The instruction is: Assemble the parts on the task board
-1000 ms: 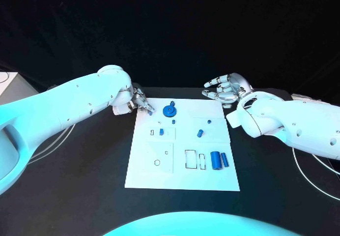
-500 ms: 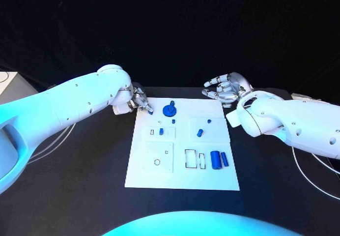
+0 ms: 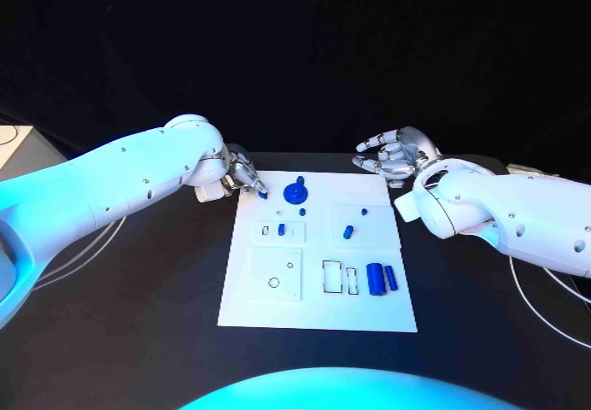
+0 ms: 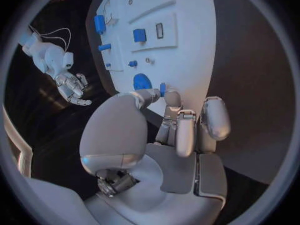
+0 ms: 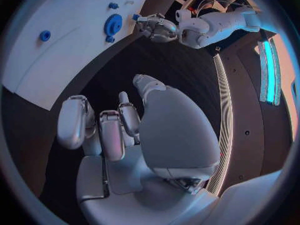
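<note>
The left wrist view shows the left hand pinching a small blue part at the far left corner of the task board, while the right hand hovers released over the tabletop beyond the far right corner.

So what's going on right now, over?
Left robot hand pinching small blue part at task board far corner. Right robot hand empty, fingers apart, off the board. Nothing in the way.

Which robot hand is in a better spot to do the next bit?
Probably the left robot hand: it pinches a small blue part at the task board edge. The right robot hand hovers beyond the board, holding nothing.
</note>
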